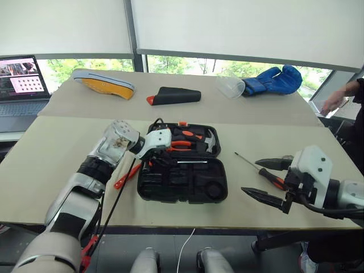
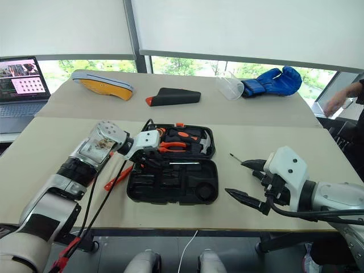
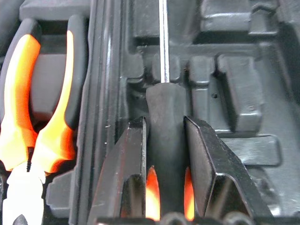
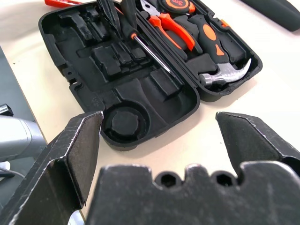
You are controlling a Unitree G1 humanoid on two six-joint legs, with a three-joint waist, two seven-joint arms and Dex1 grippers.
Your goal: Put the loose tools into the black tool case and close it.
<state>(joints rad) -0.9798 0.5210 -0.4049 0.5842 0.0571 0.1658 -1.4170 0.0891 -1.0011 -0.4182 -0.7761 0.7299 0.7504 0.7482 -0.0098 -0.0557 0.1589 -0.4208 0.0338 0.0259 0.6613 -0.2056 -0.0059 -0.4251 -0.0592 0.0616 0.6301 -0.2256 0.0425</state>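
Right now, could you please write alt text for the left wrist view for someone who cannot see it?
The left gripper has a screwdriver by its black handle between its two fingers, the steel shaft lying over the moulded recesses of the open black tool case. Beside it, orange-handled pliers sit in their own recess.

Black tool case (image 1: 182,185), orange-handled pliers (image 1: 181,145), blue glove (image 1: 273,81).

Beyond the black wedge-shaped pouch (image 1: 173,95) with its red tip, a yellow-soled shoe (image 1: 104,83) lies to its left, a laptop (image 1: 23,85) farther left, a clear cup (image 1: 230,86) and blue glove (image 1: 273,81) to its right.
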